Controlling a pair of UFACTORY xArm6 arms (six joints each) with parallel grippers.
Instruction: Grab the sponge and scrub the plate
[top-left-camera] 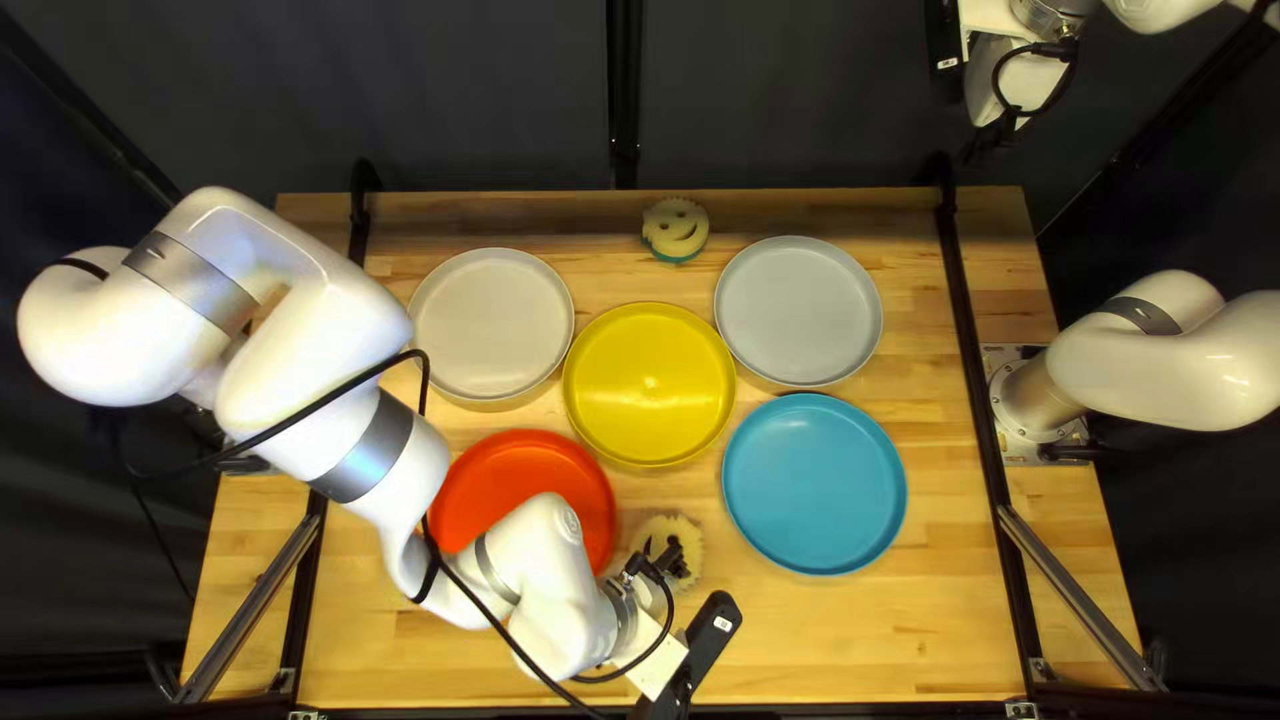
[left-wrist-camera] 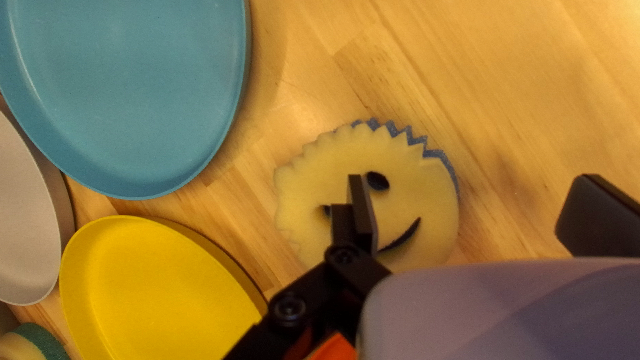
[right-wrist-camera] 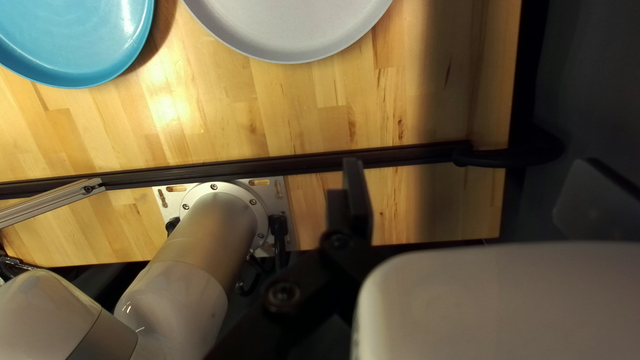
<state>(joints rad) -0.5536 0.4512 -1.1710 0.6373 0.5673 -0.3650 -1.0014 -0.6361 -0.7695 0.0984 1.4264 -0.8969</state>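
Pickup seemed in hand: the left black two-fingered tool stood wide above the round yellow smiley-faced sponge on the wooden tabletop; next it needed centring, lowering and closing.

The smiley sponge — yellow, blue-backed, zigzag-edged — lies face up between the red plate and blue plate.
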